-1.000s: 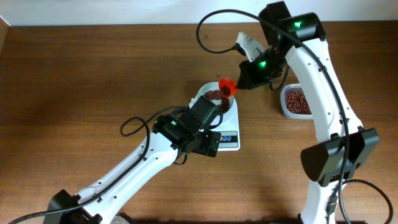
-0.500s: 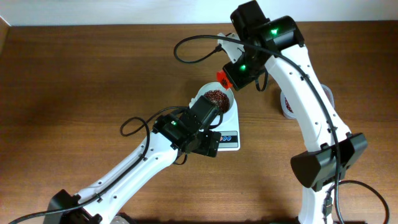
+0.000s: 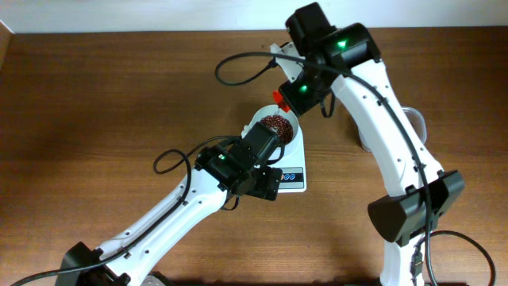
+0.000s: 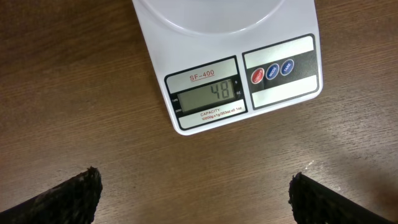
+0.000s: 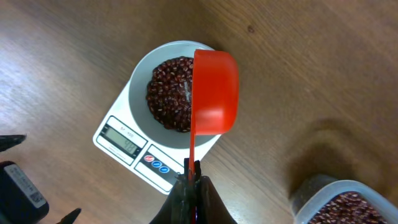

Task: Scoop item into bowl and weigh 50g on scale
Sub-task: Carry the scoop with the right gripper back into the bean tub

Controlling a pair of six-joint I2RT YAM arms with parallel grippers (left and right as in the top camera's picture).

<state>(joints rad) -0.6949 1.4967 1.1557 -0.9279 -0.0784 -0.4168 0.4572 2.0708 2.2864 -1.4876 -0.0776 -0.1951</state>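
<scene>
Brown wooden desk (image 3: 95, 95) carries all items. Right gripper (image 5: 191, 180): jaws closed on the thin handle of the red scoop (image 5: 214, 93), at bottom centre of the right wrist view. The scoop cup hangs over the back rim of the bowl (image 5: 138, 81). The beans (image 5: 168, 93) form a heap inside the bowl, which stands on the scale (image 5: 124, 140) at centre frame. Left gripper (image 4: 196, 198): jaws spread wide, holding nothing, tips at the lower corners of the left wrist view, over bare desk just below the scale. The display (image 4: 208, 93) reads 48. A clear tub (image 5: 339, 202) holding more beans sits at right, apart from the scale.
</scene>
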